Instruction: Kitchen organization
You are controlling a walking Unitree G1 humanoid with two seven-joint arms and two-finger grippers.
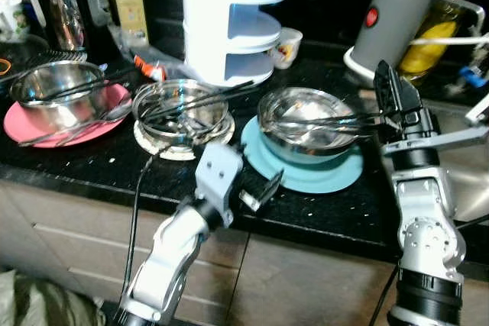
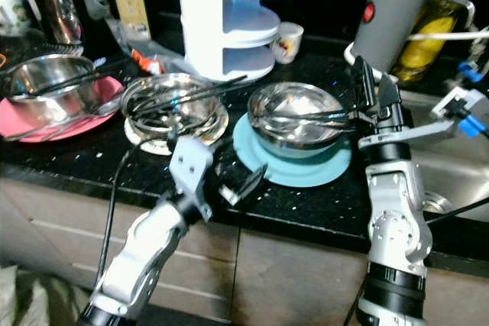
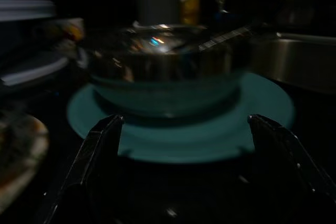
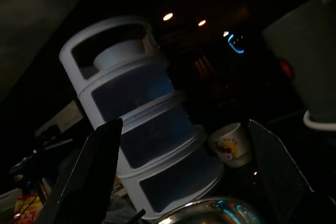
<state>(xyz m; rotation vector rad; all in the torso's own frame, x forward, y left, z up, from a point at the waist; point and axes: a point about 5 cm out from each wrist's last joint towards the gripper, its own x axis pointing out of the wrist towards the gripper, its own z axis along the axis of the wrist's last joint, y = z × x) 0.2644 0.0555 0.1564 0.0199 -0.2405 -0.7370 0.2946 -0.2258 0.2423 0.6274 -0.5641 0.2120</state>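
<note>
A steel bowl (image 1: 306,124) sits on a teal plate (image 1: 321,177) at the middle of the black counter, with thin metal utensils (image 1: 328,121) laid across its rim. My left gripper (image 1: 260,191) hovers low at the plate's front-left edge, open and holding nothing; in the left wrist view its fingers (image 3: 97,148) spread wide, facing the teal plate (image 3: 184,140) and steel bowl (image 3: 163,59). My right gripper (image 1: 391,85) stands upright just right of the bowl, near the utensils' ends, open with nothing between its fingers (image 4: 100,161).
A glass bowl (image 1: 182,112) with chopsticks sits left of the teal plate. Farther left, a steel bowl rests on a pink plate (image 1: 30,124). A white tiered rack (image 1: 229,20), a small cup (image 1: 286,45) and a grey kettle (image 1: 393,24) stand behind. A sink (image 1: 462,166) lies at the right.
</note>
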